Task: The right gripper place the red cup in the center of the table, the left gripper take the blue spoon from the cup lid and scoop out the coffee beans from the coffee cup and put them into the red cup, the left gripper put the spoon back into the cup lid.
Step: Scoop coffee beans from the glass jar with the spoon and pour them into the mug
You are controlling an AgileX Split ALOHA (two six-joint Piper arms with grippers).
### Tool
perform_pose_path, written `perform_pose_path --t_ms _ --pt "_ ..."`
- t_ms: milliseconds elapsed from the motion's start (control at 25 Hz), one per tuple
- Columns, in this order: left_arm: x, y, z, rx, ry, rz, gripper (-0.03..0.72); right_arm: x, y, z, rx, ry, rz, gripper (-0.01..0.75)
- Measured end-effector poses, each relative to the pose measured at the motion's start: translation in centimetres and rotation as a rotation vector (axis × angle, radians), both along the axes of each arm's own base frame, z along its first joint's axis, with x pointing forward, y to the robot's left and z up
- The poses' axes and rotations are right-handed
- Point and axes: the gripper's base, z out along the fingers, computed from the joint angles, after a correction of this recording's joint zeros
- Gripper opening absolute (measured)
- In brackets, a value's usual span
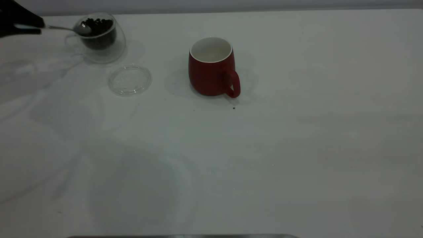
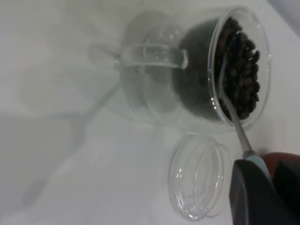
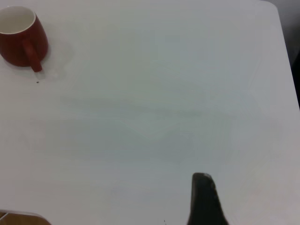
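Left gripper (image 1: 29, 28) clamped on blue spoon (image 2: 243, 145), bowl at coffee cup (image 1: 99, 38) rim; dig under coffee beans (image 2: 241, 75), lift level. Right gripper's fingers: open.

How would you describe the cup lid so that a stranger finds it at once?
On the white table, start from the red cup near the middle and look left. The cup lid lies flat before the coffee cup; it is a low, empty, clear disc, whereas both cups stand tall.

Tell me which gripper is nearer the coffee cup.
Left. The left gripper is just beside the coffee cup, holding the blue spoon with its bowl at the coffee beans. The right gripper is over bare table, well away from it.
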Motion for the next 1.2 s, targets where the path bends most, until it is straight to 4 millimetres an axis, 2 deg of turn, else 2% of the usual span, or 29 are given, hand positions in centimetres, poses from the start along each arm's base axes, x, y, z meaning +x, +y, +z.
perform_pose_path --t_ms 280,640,1200 --pt "0.8 -0.5 -1.9 -0.09 0.011 0.059 0.114 0.0 0.0 0.0 0.0 0.0 0.0 0.52" --pt "0.7 -0.9 -3.9 -0.196 0.042 0.099 0.114 0.0 0.0 0.0 0.0 0.0 0.0 0.52" --pt "-1.0 3.0 -3.0 -0.335 0.016 0.107 0.114 0.0 0.0 0.0 0.0 0.0 0.0 0.52"
